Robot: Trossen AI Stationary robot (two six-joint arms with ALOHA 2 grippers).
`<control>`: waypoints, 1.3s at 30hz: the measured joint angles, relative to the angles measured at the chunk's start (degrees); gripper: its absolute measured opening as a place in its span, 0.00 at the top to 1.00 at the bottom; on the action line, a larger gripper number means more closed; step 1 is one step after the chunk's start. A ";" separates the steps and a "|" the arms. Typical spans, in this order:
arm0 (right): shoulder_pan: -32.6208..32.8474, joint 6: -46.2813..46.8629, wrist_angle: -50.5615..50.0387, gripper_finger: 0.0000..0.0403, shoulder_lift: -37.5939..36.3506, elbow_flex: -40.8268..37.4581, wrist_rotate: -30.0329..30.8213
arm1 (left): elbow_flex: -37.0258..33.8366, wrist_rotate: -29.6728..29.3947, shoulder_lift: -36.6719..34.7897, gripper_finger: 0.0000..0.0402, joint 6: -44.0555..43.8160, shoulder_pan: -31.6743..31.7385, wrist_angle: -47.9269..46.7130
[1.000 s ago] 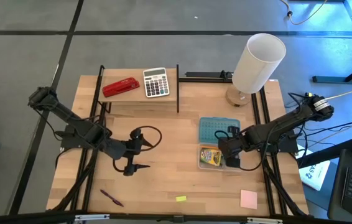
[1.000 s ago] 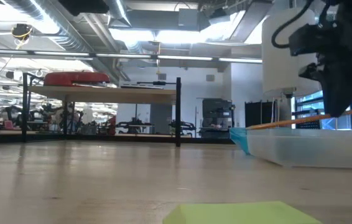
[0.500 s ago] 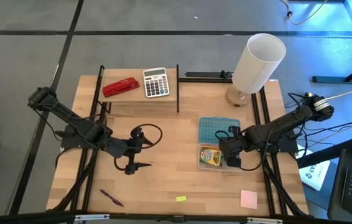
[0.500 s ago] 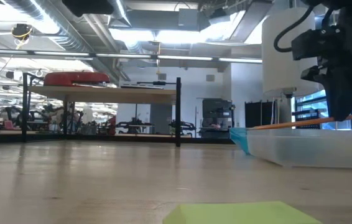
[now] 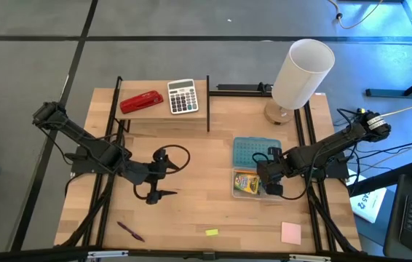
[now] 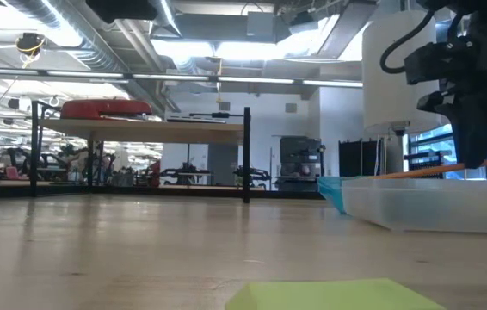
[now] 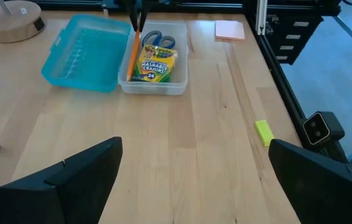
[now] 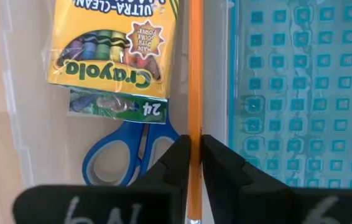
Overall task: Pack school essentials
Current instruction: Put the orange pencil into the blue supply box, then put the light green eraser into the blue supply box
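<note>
One slim orange pencil (image 8: 194, 93) pinched in the right pincer (image 8: 194, 163).
Clear plastic box (image 8: 23, 124) below holds glossy crayon carton (image 8: 111, 46), blue-looped scissors (image 8: 123, 162); left pincer (image 7: 188, 180) gapes wide.

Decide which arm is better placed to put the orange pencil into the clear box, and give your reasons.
Right. The right tool is shut on the orange pencil, over the clear box holding the crayon box and scissors. The left tool is open, empty and farther away.
</note>
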 joint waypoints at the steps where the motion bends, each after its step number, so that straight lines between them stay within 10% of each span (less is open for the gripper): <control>1: 0.00 0.02 0.02 0.89 0.00 0.00 0.01 | 0.00 0.00 0.00 0.01 0.00 0.00 0.00; 39: 0.02 0.96 0.06 0.71 0.04 0.48 -0.05 | -0.01 0.00 0.00 0.01 -0.02 -0.04 -0.02</control>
